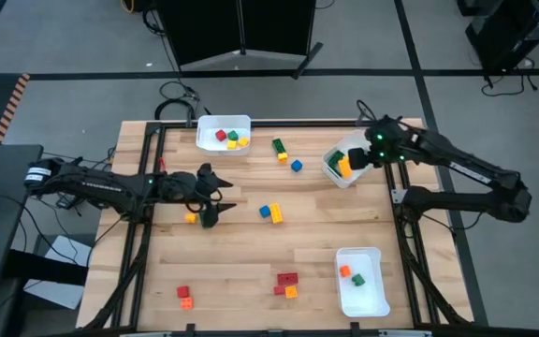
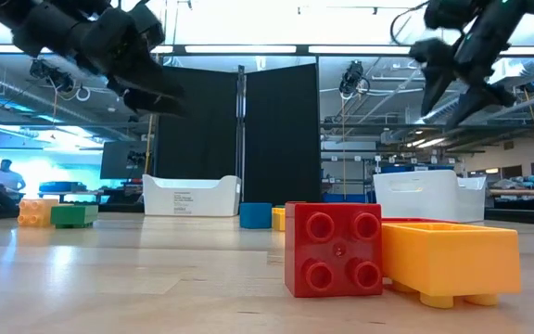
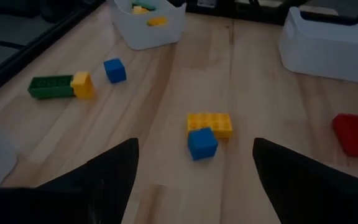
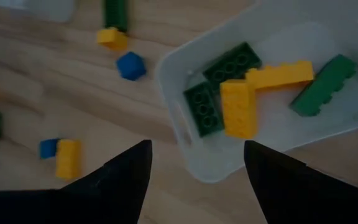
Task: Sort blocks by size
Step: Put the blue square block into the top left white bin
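Note:
Blocks lie scattered on the wooden table (image 1: 241, 253). My left gripper (image 1: 218, 192) hovers open at mid-left; in its wrist view a blue block (image 3: 202, 143) and a yellow block (image 3: 210, 123) lie on the table ahead of its fingers, touching each other. My right gripper (image 1: 354, 161) hangs open above the white bin (image 4: 272, 37) at the far right, which holds green blocks (image 4: 219, 87) and yellow blocks (image 4: 253, 93). Neither gripper has anything between its fingers.
A white bin (image 1: 224, 133) at the far edge holds red, green and yellow blocks; another bin (image 1: 361, 281) at the near right holds an orange and a green one. Loose blocks: green and yellow (image 1: 279, 148), blue (image 1: 296, 166), red and orange (image 1: 287, 284), (image 1: 185, 297), yellow (image 1: 191, 217).

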Available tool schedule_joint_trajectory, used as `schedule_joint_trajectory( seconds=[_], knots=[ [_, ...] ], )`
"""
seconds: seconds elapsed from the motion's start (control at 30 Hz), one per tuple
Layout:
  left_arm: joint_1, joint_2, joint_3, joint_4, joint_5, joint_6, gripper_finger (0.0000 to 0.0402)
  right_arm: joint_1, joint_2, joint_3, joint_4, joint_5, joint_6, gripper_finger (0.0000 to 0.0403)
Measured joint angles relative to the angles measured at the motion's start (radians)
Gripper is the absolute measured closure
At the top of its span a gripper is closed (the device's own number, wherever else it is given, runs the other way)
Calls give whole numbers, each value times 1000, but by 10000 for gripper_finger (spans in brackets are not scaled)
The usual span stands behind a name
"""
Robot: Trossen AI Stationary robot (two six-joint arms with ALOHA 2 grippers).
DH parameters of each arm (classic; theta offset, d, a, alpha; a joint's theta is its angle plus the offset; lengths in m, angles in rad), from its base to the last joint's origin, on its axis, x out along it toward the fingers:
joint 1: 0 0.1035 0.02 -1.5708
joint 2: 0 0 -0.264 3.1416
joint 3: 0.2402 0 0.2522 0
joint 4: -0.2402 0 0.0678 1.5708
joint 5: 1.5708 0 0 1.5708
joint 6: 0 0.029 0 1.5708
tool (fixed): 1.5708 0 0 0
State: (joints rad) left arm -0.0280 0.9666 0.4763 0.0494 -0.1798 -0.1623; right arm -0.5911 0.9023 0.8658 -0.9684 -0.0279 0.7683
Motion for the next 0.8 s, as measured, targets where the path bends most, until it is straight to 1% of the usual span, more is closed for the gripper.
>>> schedule_joint_trajectory(
  seconds=[0.07, 0.23, 0.37, 0.47, 0.6, 0.7, 0.8],
  knots=[
    [0, 34, 41, -8, -2, 1, 78, 33, -34, 0, 0, 25, 23, 136],
    [0, 163, 189, -179, -4, 2, 78, 117, -100, 0, -4, 100, 45, 135],
    [0, 275, 316, -274, -5, 8, 78, 186, -124, 0, -25, 152, 46, 137],
    [0, 351, 400, -334, -1, 47, 78, 241, -133, 0, -57, 198, 71, 136],
    [1, 439, 483, -373, 19, 58, 78, 321, -135, 0, -95, 225, 105, 133],
    [2, 498, 521, -375, 25, 78, 78, 377, -135, 0, -102, 237, 128, 133],
    [10, 553, 557, -377, 27, 68, 78, 424, -135, 0, -104, 244, 131, 135]
  ],
)
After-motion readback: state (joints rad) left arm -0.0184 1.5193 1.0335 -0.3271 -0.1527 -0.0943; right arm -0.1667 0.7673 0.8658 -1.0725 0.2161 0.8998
